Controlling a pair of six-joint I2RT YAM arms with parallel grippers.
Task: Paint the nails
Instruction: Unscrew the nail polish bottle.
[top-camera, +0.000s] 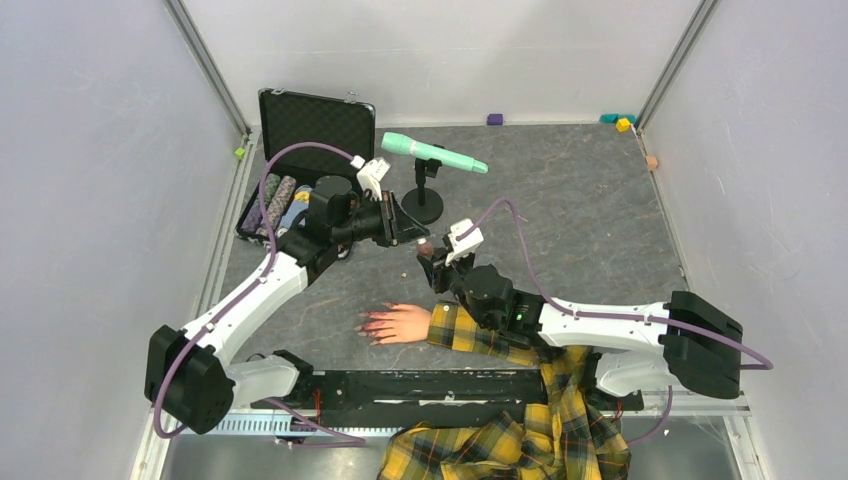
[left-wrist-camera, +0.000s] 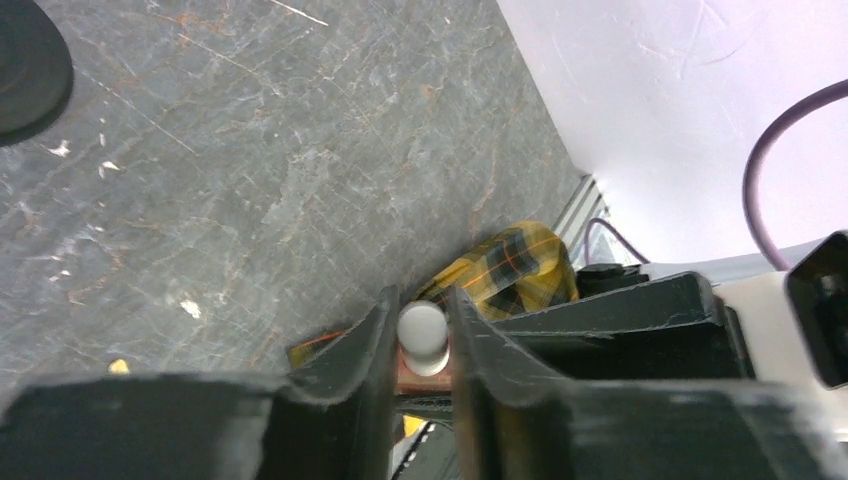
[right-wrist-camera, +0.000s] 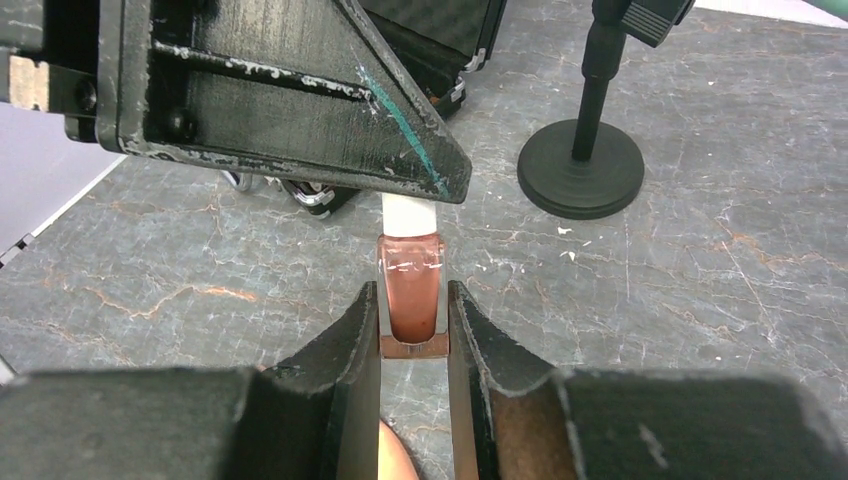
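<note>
The right hand (right-wrist-camera: 412, 292) is clamped on the glass body of the bottle (right-wrist-camera: 410, 285), one finger on each side, and holds it upright above the tabletop (top-camera: 580, 220). The left hand (left-wrist-camera: 420, 312) comes in from the bottle's left and far side and is slightly open around its white cap (left-wrist-camera: 422, 332). In the right wrist view the left hand's body hangs over the cap and hides its top.

The nails (top-camera: 365, 325), red and glossy, lie on the near-left side of the bottle, well apart from it and touched by neither hand. They tip the fingers of the mannequin (top-camera: 402, 323), which rests flat on the tabletop with its fingers pointing left. A peach part of the mannequin shows straight below the bottle in the right wrist view. On the near side of the bottle the right arm crosses over the plaid sleeve (top-camera: 470, 335) and covers part of it.

Just beyond the bottle stands a black stand (top-camera: 422, 208) with a round base. It carries a mint-green microphone (top-camera: 433, 153) tilted over to the right. To the far left of the bottle an open black case (top-camera: 315, 125) lies behind the left arm, which hides some of what is in it. Small coloured blocks (top-camera: 620, 121) sit well beyond the bottle, at the far edge.
</note>
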